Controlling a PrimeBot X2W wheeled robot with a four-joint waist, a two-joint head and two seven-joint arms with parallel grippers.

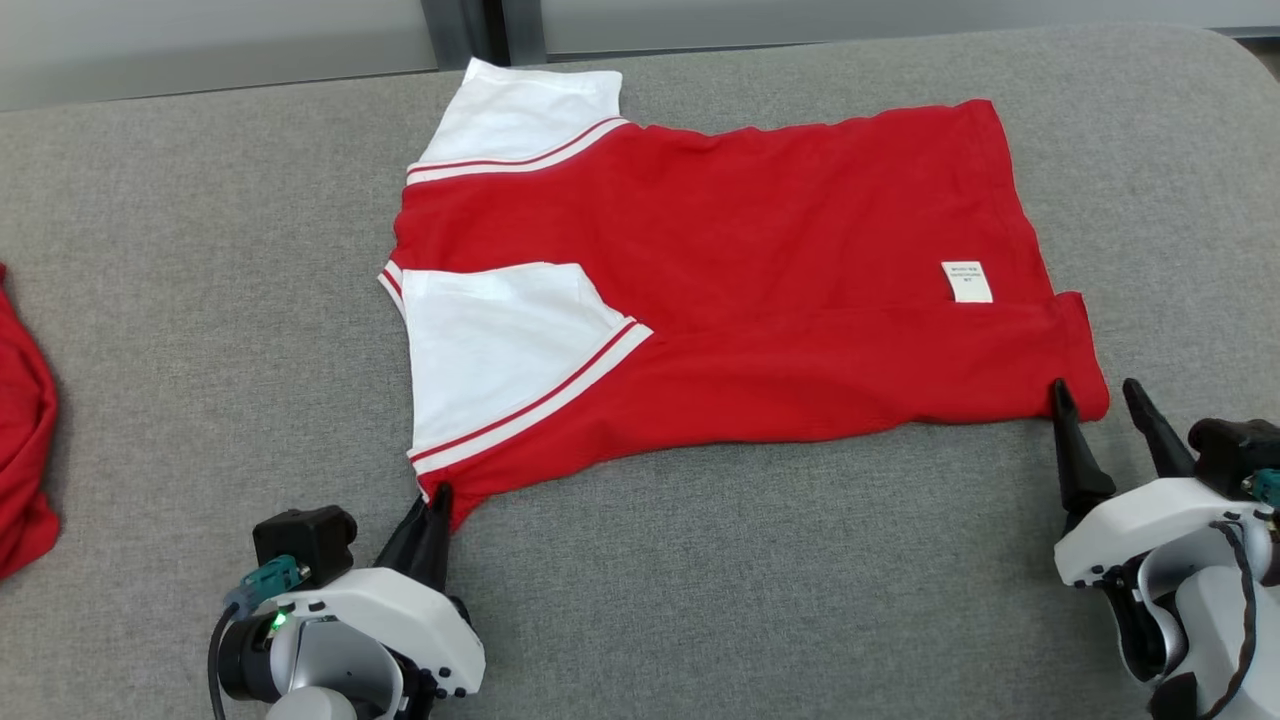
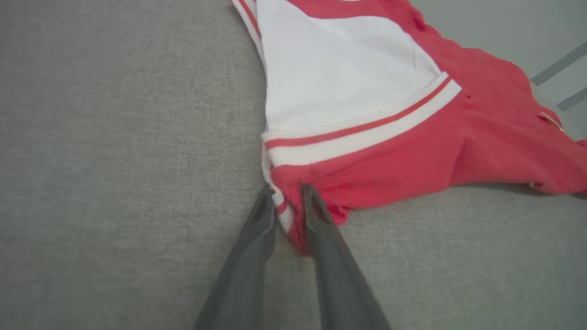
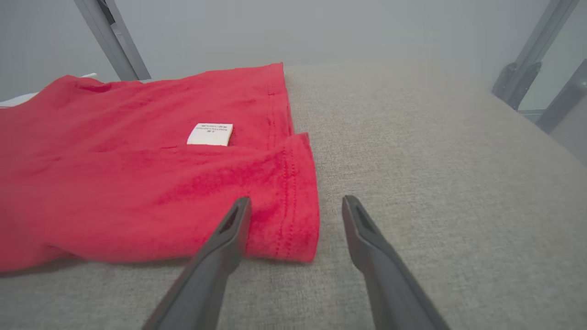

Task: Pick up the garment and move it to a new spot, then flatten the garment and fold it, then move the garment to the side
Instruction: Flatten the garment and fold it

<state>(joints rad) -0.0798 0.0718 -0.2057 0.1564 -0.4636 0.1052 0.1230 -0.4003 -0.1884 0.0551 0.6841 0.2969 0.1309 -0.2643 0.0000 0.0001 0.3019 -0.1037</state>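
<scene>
A red garment [image 1: 760, 290] with white sleeves lies folded lengthwise on the grey cushion, sleeves to the left, hem to the right, a small white label [image 1: 967, 281] near the hem. My left gripper [image 1: 438, 492] is shut on the garment's near left corner; in the left wrist view the cloth [image 2: 367, 151] is pinched between the fingers [image 2: 263, 215]. My right gripper [image 1: 1098, 392] stands open at the near right hem corner. In the right wrist view the corner [image 3: 293, 215] lies between the spread fingers [image 3: 238, 220], nearer the right one.
Another red cloth [image 1: 22, 470] lies at the left edge of the grey cushion [image 1: 700, 600]. Behind the cushion stands a pale wall with dark metal posts [image 1: 470, 30]. Bare grey surface stretches in front of the garment and to its right.
</scene>
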